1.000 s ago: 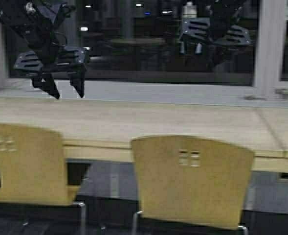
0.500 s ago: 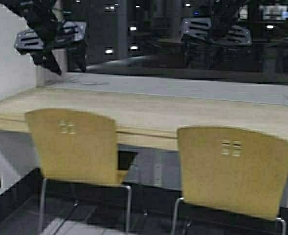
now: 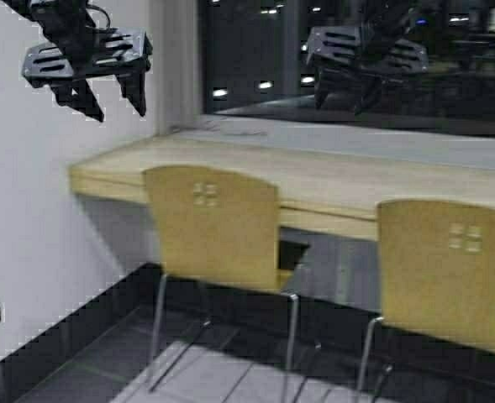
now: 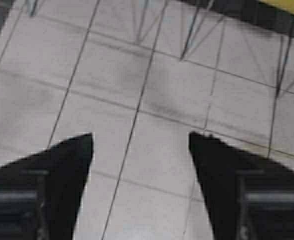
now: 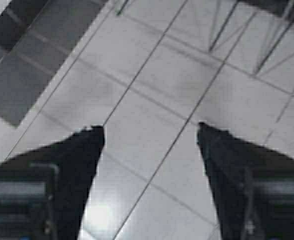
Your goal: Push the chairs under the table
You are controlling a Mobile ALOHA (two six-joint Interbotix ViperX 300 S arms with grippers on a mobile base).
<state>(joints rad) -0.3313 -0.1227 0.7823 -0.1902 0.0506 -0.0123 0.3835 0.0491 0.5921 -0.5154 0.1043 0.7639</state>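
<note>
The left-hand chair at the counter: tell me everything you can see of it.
The left chair has a curved yellow-tan plywood back with four small square cutouts near its top, on thin chrome legs that stand on the tiled floor. It is upright, its back toward the camera, facing the table near that table's left end by the white wall. Its seat reaches in under the tabletop's front edge, while the back stands just outside it. Neither claw touches it; both hang high above.

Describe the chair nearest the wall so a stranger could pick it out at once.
Find the long pale wood table fixed under the dark window, and follow it to its end by the white wall. The left chair stands there, its tan plywood back against the table's front edge. Unlike the right chair, which the picture's edge cuts off, its back shows whole.
</note>
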